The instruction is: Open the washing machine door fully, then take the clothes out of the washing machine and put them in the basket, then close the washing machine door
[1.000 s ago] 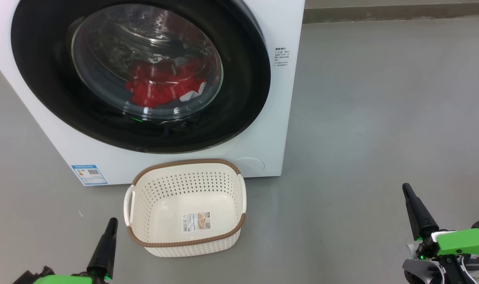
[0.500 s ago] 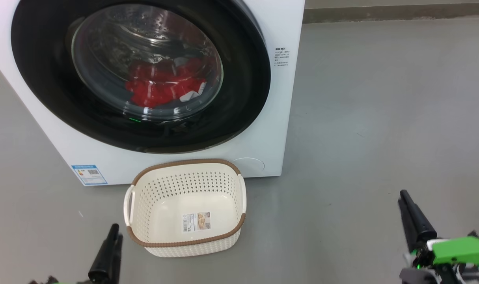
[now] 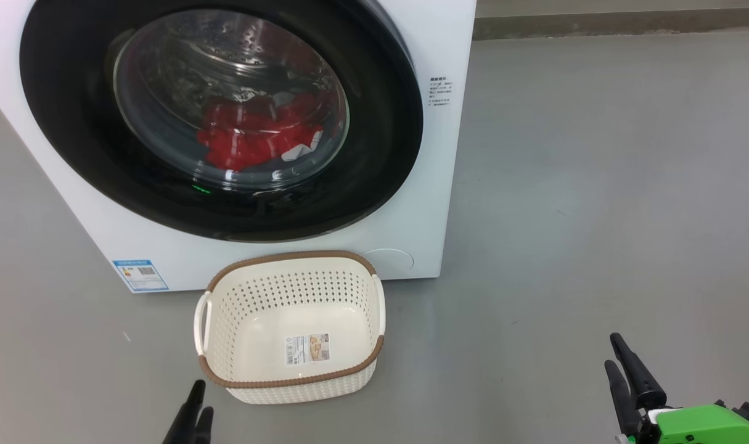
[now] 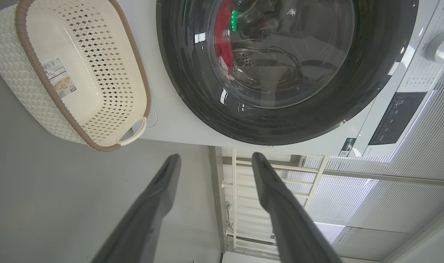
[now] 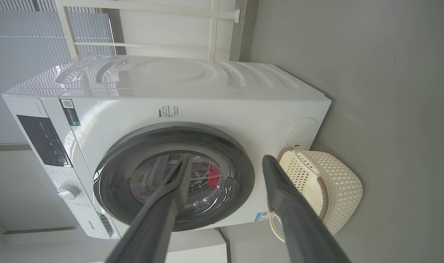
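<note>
The white washing machine fills the upper left of the head view. Its washing machine door, a black-rimmed round door with a glass bowl, sits flush against the front. Red clothes with white bits lie in the drum behind the glass. On the floor just in front stands the cream basket, with nothing in it. My left gripper is low beside the basket's near left corner, its fingers spread apart, so it is open. My right gripper hangs open over bare floor at the lower right, far from the machine.
Grey floor stretches to the right of the machine up to a wall base. A blue label is on the machine's lower left front. The right wrist view shows the dark control panel and a knob.
Both grippers have gone from shut to open. Both have sunk lower in the head view, the left one also shifting a little towards the basket.
</note>
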### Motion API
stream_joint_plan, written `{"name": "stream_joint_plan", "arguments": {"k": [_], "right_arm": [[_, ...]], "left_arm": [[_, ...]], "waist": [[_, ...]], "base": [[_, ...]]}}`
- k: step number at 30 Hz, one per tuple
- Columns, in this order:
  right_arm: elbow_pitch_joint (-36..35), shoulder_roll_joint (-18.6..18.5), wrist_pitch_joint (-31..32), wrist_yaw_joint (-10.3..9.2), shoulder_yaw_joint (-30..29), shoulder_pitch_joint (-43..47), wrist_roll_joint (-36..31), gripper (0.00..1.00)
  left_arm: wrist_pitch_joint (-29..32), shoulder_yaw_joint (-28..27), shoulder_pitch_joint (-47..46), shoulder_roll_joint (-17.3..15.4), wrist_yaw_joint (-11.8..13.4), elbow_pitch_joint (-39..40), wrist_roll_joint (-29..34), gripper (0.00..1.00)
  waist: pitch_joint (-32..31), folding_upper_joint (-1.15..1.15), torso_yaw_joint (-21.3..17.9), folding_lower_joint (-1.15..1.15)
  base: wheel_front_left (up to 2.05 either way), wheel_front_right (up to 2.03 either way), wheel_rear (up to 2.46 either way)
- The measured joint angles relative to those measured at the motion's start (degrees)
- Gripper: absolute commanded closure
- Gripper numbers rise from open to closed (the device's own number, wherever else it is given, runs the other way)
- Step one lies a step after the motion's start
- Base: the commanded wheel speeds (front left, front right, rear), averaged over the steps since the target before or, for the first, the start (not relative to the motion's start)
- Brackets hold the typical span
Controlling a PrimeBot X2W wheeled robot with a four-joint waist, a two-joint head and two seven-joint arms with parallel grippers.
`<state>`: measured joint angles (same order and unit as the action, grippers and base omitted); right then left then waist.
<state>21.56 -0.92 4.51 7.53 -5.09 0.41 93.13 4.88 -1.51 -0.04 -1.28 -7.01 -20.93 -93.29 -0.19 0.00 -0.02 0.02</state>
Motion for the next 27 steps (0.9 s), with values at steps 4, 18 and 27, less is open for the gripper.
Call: {"name": "stream_joint_plan", "arguments": {"k": [4, 18, 27], "right_arm": [[-0.1, 0.0, -0.6, 0.0, 0.4, -0.1, 0.0, 0.0], [-0.8, -0.3, -3.1, 0.0, 2.2, -0.9, -4.7, 0.0], [-1.3, -0.3, -4.5, 0.0, 2.3, -1.3, -11.8, 0.0]], "left_arm": [[-0.8, 0.7, -0.3, 0.0, 0.0, 0.1, 0.1, 0.0], [-3.5, 3.4, -1.7, -0.6, 0.0, 0.8, 5.8, 0.0], [-5.0, 3.8, -2.7, -0.7, 0.6, 1.6, 13.4, 0.0]], "waist": [[0.0, 0.0, 0.0, 0.0], [-0.4, 0.0, -0.1, -0.01], [-0.6, 0.0, -0.2, -0.01]], "base": [[0.0, 0.0, 0.0], [0.0, 0.0, 0.0], [0.0, 0.0, 0.0]]}}
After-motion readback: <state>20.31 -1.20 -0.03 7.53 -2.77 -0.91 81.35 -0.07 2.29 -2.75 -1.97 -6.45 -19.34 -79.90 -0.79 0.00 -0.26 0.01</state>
